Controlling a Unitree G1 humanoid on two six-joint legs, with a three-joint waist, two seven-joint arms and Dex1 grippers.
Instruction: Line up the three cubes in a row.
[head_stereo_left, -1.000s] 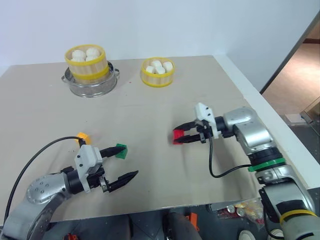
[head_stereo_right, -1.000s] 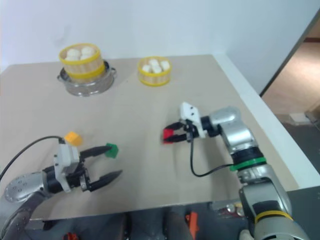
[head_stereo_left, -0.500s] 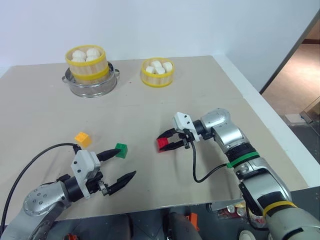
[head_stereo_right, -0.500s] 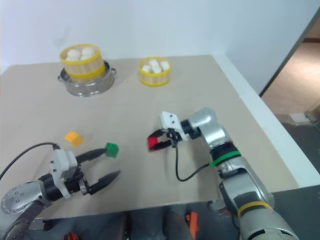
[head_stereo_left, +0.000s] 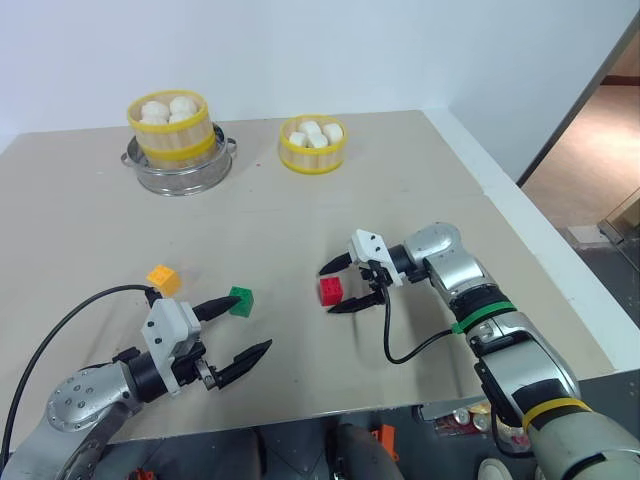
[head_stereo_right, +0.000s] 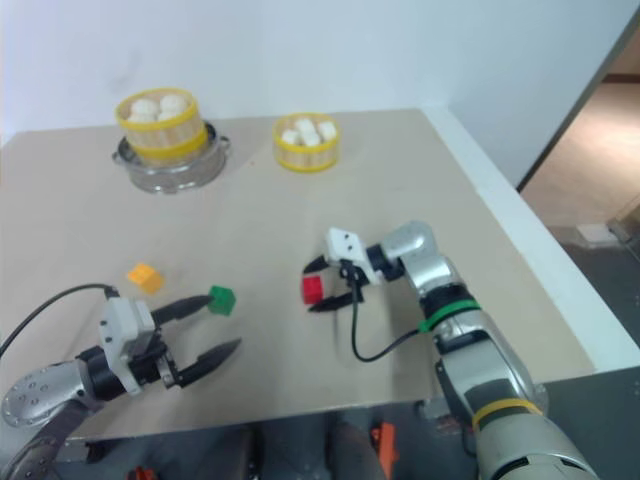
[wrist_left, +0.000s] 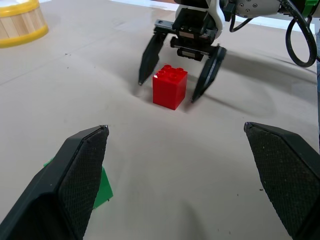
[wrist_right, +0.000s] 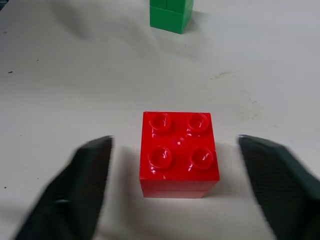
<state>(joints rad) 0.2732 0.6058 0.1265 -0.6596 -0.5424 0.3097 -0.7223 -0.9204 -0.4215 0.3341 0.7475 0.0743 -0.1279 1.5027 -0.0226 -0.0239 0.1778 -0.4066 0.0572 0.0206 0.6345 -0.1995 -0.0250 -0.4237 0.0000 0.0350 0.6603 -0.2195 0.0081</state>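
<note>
The right gripper (head_stereo_left: 340, 285) stands spread wide around the red cube (head_stereo_left: 331, 291), one black finger on each side of it and neither touching; the cube sits flat on the table (head_stereo_left: 300, 220), studs up, and looks to be set down and let go (the right wrist view shows clear table on both sides of it). Taking the red cube as the landmark, the green cube (head_stereo_left: 240, 301) lies well apart toward the robot's left, and the yellow-orange cube (head_stereo_left: 164, 279) lies farther out the same way, a little nearer the far edge of the table than the green one. The left gripper (head_stereo_left: 242, 328) also hangs wide and empty, its upper finger tip just beside the green cube, its lower finger well clear of it. Beyond the red cube, near the far edge, stand two bamboo steamers of white buns (head_stereo_left: 313, 145), apart from the work. The step in hand seems to be placing the red cube as one end of the row; the three already lie roughly along one line but are unevenly spaced. The next move probably calls for backing the right gripper off without nudging the red cube, then closing the gaps between the cubes.
</note>
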